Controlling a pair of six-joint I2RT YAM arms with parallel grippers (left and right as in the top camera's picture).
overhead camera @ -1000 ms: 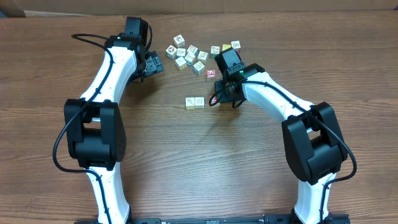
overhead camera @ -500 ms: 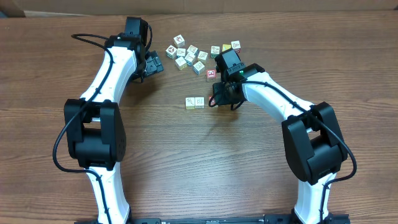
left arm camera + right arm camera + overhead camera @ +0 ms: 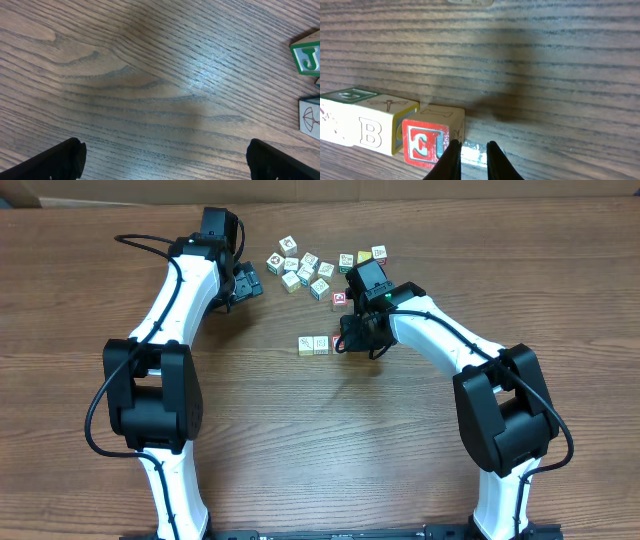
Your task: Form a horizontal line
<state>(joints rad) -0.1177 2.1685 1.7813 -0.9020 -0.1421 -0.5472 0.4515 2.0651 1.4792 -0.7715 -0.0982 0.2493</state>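
Note:
The horizontal line (image 3: 320,344) is a short row of cubes on the wooden table. In the right wrist view it reads as a green-topped cube (image 3: 342,95), a cream cube with a B (image 3: 370,131) and a red-faced cube (image 3: 425,144), side by side, with a small gap before the red-faced one. My right gripper (image 3: 471,148) is shut with nothing between its fingers, and its left finger rests against the red-faced cube's right side. In the overhead view it (image 3: 350,338) sits at the row's right end. My left gripper (image 3: 247,284) stands open over bare wood (image 3: 162,156), holding nothing.
A loose cluster of several cubes (image 3: 308,268) lies at the back centre, with a lone red cube (image 3: 340,299) just below it. The left wrist view catches a green J cube (image 3: 306,56) and an umbrella cube (image 3: 310,116) at its right edge.
My right gripper slid left along the table, pushing the red-faced cube toward the two cubes. The left arm stayed still.

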